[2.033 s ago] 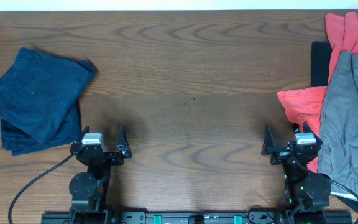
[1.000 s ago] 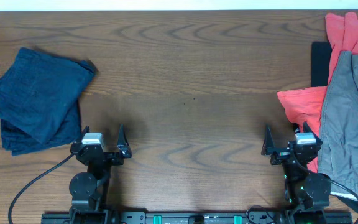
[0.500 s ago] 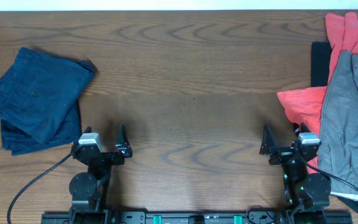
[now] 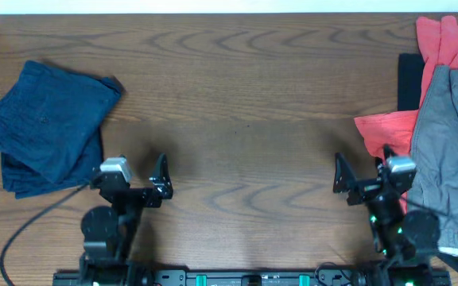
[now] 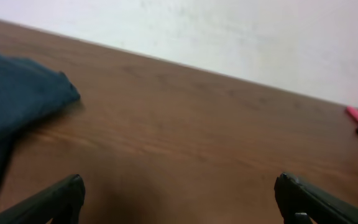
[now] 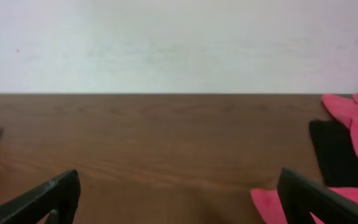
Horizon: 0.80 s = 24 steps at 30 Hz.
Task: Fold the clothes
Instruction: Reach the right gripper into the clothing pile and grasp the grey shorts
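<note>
Navy garment (image 4: 50,123) lies folded at 9 o'clock; olive-grey shorts (image 4: 452,151) overlap coral-red garments (image 4: 388,131) at 3 o'clock; left gripper (image 4: 130,178) and right gripper (image 4: 366,178), toward 6 o'clock, have their fingers spread apart over the table (image 4: 245,103).

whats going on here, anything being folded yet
Two robot arms are set to fold clothes, but neither holds anything. The left arm and right arm sit at the near edge of the table, jaws open. A navy garment lies folded on the left; a red garment and a grey garment lie heaped unfolded on the right.
</note>
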{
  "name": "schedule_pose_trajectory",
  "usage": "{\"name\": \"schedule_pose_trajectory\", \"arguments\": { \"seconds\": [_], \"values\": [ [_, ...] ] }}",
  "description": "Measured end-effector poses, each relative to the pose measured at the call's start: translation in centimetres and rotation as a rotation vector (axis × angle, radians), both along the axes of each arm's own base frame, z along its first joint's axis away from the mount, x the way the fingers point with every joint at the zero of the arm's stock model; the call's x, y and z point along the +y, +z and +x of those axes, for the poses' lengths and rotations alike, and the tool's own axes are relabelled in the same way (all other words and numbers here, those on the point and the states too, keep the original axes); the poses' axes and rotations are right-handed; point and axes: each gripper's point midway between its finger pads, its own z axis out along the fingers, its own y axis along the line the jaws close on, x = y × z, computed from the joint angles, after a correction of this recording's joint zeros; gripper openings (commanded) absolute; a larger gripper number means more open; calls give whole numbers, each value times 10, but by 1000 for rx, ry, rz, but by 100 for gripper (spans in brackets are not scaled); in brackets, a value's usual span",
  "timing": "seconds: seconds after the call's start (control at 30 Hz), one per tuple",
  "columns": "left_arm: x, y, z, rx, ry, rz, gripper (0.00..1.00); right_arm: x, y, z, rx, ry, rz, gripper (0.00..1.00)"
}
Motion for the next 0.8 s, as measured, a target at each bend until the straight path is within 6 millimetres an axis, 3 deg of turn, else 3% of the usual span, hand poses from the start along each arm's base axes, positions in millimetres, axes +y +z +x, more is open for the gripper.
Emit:
{"name": "schedule_pose_trajectory", "arguments": {
  "seconds": [0.07,0.23,0.4,0.57,0.8],
  "values": [
    [-1,5,4,58,-4,1,98,0,7,8,61,-1,-10,99],
    [-2,7,10,263,-21,31,98,2,2,32,267,4,-47,99],
    [-3,8,11,457,-41,59,98,4,-24,51,533,17,-96,99],
    [-4,9,6,617,-51,67,98,-1,-55,54,814,15,-135,99],
    [-3,11,2,682,-52,68,98,-37,-90,59,983,-104,-144,99]
  ]
}}
